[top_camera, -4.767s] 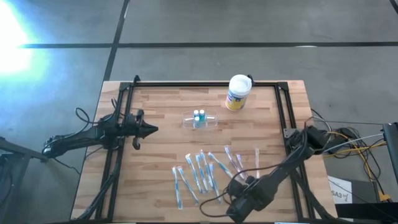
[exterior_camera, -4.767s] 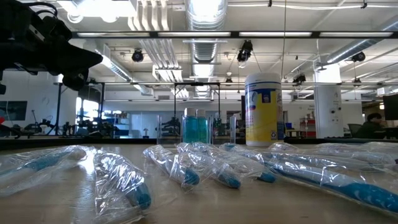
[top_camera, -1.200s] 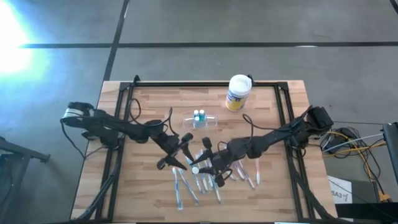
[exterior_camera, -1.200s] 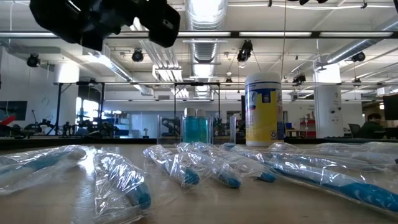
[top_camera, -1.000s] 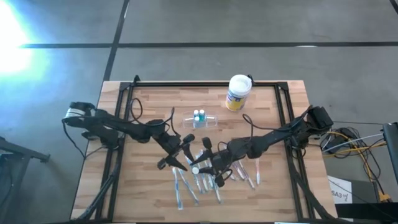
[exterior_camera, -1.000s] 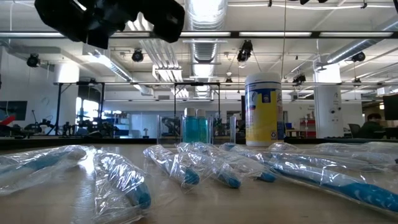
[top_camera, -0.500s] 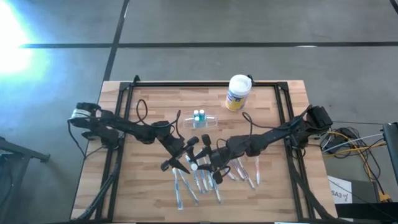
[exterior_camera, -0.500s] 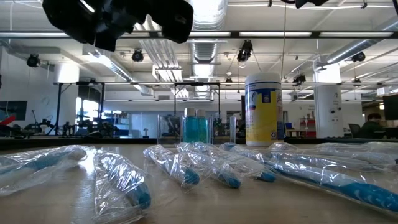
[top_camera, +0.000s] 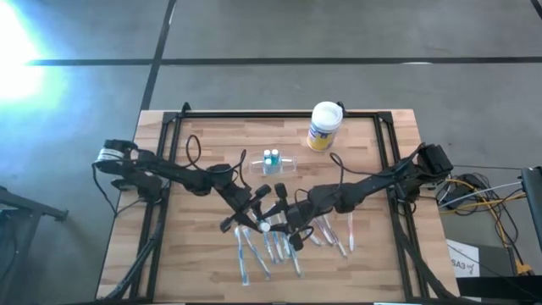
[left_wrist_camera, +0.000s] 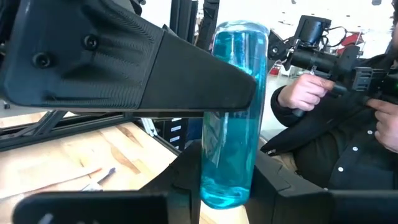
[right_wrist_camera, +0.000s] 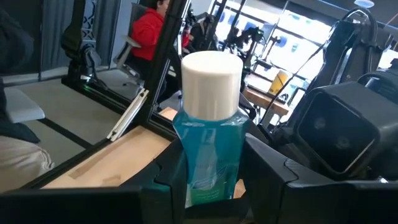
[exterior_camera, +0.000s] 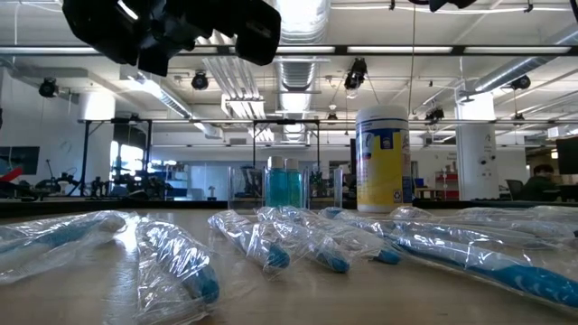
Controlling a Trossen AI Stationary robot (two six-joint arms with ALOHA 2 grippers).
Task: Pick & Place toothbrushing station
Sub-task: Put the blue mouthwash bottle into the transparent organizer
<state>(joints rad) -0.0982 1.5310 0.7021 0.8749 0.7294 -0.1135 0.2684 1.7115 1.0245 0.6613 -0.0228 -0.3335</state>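
Observation:
A small bottle of blue liquid (right_wrist_camera: pixel 208 143) with a white cap (top_camera: pixel 264 226) hangs over the table's middle, above the wrapped toothbrushes. My right gripper (right_wrist_camera: pixel 211 180) is shut on it from the right. My left gripper (left_wrist_camera: pixel 227 180) meets it from the left and is shut on its lower part. The toothbrushing station (top_camera: pixel 273 163), a clear plastic holder with three small blue bottles in it, rests on its base on the table toward the far edge and also shows in the low view (exterior_camera: pixel 287 188). No gripper touches it. My left gripper has one finger (left_wrist_camera: pixel 186 174) on each side of the bottle's lower part (left_wrist_camera: pixel 227 190), pinching it. It comes in level from the table's left. The bottle stands upright between the fingers, clear of the table. My right gripper pinches the bottle's body below the shoulder (right_wrist_camera: pixel 208 165) between its two fingers (right_wrist_camera: pixel 264 174), level from the table's right. One of its fingers (left_wrist_camera: pixel 186 81) crosses the bottle's middle in the left wrist view. The bottle is upright, cap up, lifted clear.
Several toothbrushes in clear wrappers (top_camera: pixel 271 241) lie side by side on the near half of the table (top_camera: pixel 195 254). A white canister with a yellow-blue label (top_camera: pixel 323 125) stands at the far edge. A person's hand (left_wrist_camera: pixel 305 93) holds a dark device beyond the table.
My left gripper has moved to the table's middle, up to the bottle in my right gripper. My right gripper has risen and moved to the table's middle, with the bottle in it.

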